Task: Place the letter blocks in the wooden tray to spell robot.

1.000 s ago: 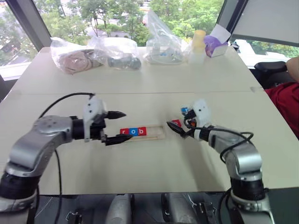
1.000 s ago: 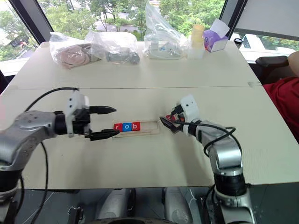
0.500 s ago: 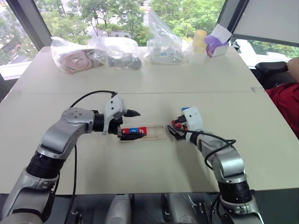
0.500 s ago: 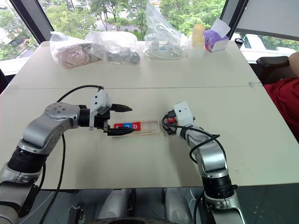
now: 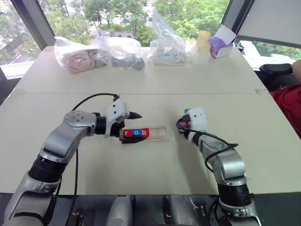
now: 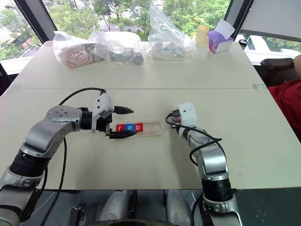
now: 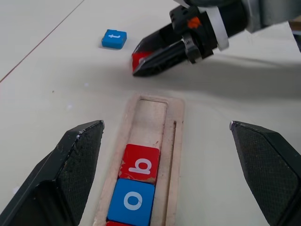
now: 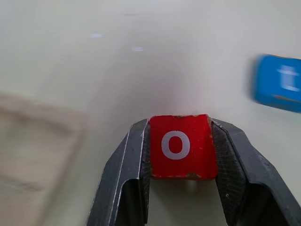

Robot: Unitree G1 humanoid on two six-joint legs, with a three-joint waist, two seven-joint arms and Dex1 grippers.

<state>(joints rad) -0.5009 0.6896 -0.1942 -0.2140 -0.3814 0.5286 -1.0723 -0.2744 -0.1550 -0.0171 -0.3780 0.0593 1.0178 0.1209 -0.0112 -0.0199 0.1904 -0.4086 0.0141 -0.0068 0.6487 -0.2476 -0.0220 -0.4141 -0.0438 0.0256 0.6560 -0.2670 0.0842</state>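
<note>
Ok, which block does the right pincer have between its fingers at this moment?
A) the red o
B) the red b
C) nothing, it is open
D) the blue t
A: the right wrist view shows the right pincer shut on the red o, with the blue t lying loose on the table beside it.

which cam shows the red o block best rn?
Right wrist view: the red o block sits large between the right gripper's fingers, letter readable. Left wrist view shows a red sliver in that gripper; in the eye views the hand mostly hides it.
</note>
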